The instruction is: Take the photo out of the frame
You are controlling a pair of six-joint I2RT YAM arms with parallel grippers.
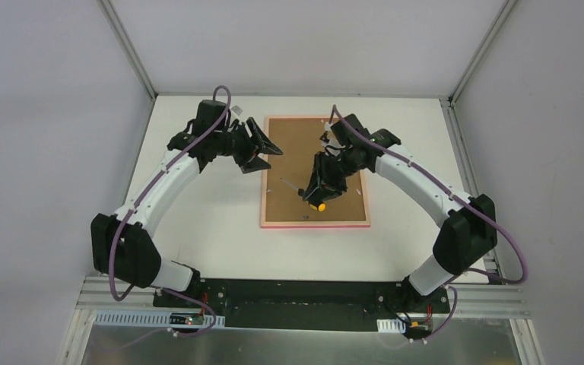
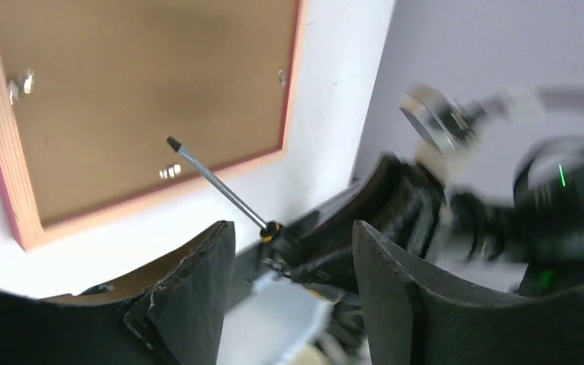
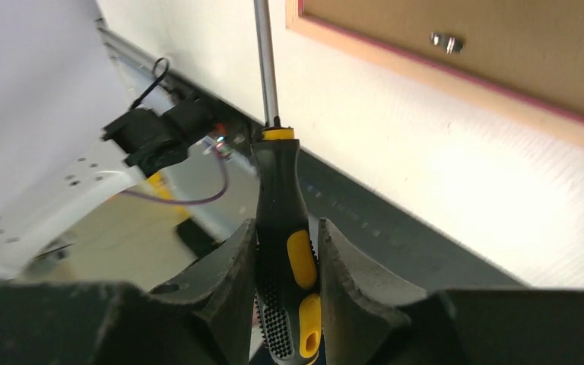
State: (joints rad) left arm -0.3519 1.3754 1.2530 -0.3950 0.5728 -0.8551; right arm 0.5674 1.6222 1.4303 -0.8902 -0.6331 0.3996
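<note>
Frame (image 1: 296, 205) face-down, centre of bench (image 1: 198, 213); photo hidden under brown backing (image 2: 144, 91). Right hand (image 3: 287, 243) clamps screwdriver (image 3: 281, 190) handle; left hand (image 2: 290, 236) wide, empty, at frame's upper left. Risk: blade skids off tab (image 2: 170, 171), gouging backing or shoving the frame sideways.

Pink frame (image 1: 315, 223) lying flat, face-down on table (image 1: 198, 220); brown back up, small metal tabs (image 2: 170, 171) along edges.
</note>
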